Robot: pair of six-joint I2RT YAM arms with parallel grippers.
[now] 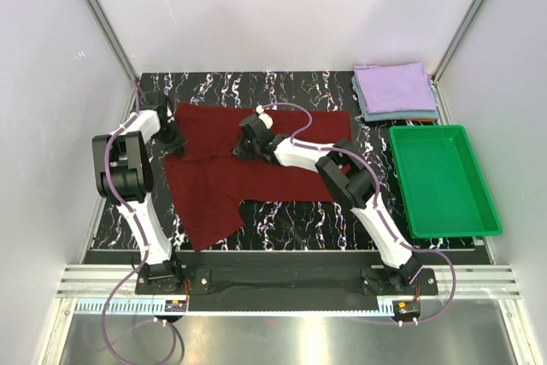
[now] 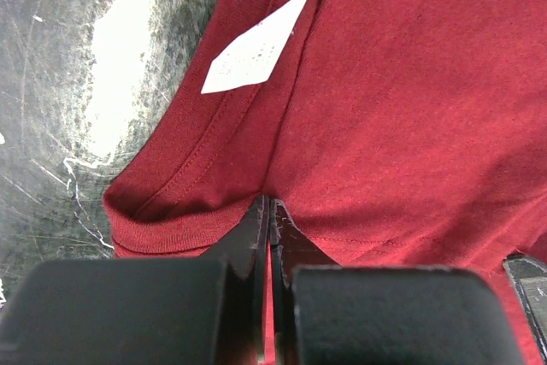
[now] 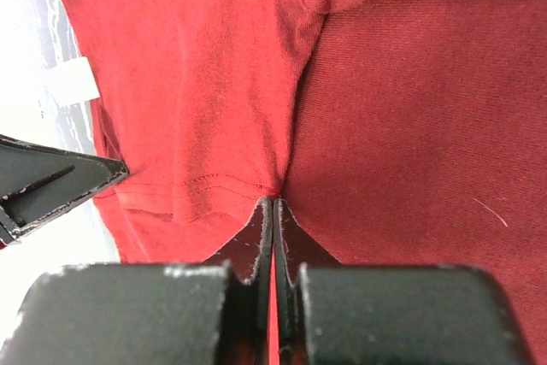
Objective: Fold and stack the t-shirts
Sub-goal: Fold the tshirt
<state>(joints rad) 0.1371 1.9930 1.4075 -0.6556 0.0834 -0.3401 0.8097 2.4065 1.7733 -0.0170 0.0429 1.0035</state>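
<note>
Maroon cotton is the worked material: the maroon t-shirt (image 1: 214,194) lies spread on the black marbled tabletop (image 1: 291,221). It runs from near the far left corner toward the middle, with one part reaching toward the near edge. The left gripper (image 2: 269,204) is at the shirt's side nearest the tabletop's left edge. Its fingers are pressed together on a fold of fabric at a stitched hem, near the white label (image 2: 255,46). The right gripper (image 3: 273,203) is at the shirt's middle, fingers closed and pinching a ridge of fabric beside a stitched hem. The lavender t-shirt (image 1: 396,87) lies folded on the grey-blue t-shirt (image 1: 400,114) in the far right corner. The green tray (image 1: 440,177) sits along the right edge, just beside that stack.
</note>
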